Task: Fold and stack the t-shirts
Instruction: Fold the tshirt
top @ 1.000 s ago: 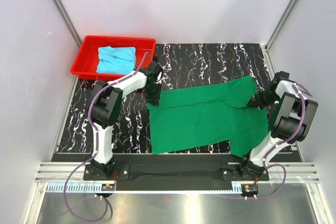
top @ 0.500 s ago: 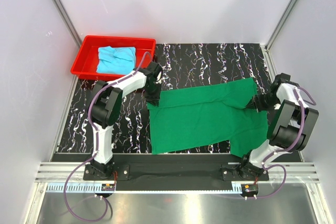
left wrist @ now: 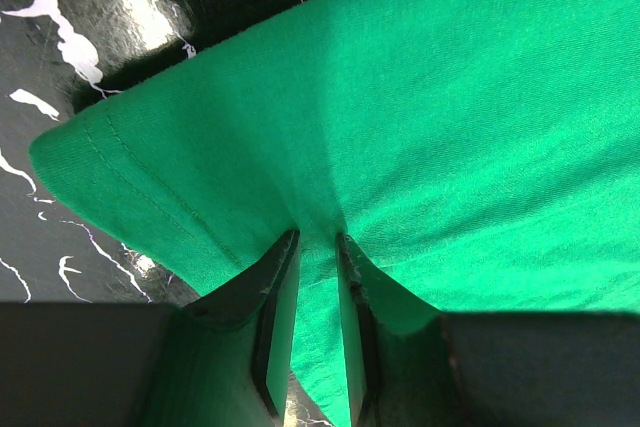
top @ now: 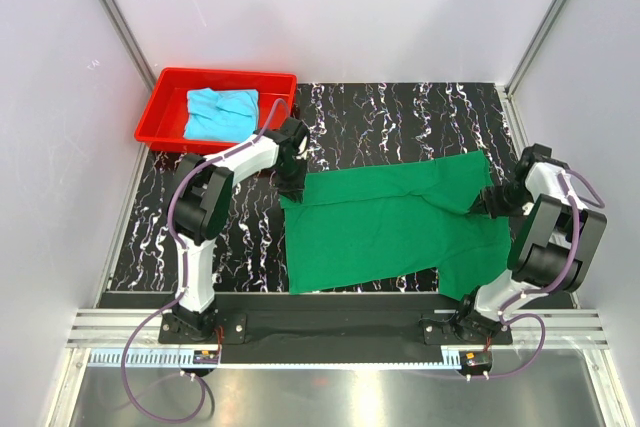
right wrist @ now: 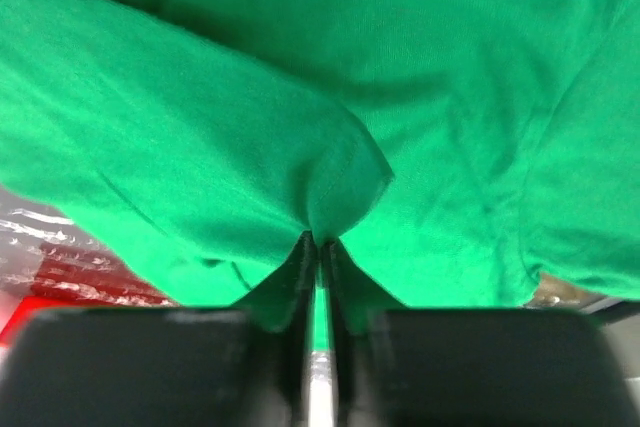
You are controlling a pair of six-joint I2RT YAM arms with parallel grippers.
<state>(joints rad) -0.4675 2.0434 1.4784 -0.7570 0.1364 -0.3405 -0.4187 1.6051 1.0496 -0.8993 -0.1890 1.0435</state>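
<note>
Top external: green t-shirt [top: 390, 227] lies left-right, left hand [top: 292, 190] and right hand [top: 487, 200] pinching it

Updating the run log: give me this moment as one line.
left gripper: shut on green t-shirt far-left corner | right gripper: shut on its right side | blue t-shirt: in red tray | stack: not done

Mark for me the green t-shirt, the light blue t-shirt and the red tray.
green t-shirt [top: 390, 227]: top external view, middle of its spread body.
light blue t-shirt [top: 218, 112]: top external view, centre of the bunched cloth.
red tray [top: 163, 112]: top external view, bare left inner wall.
</note>
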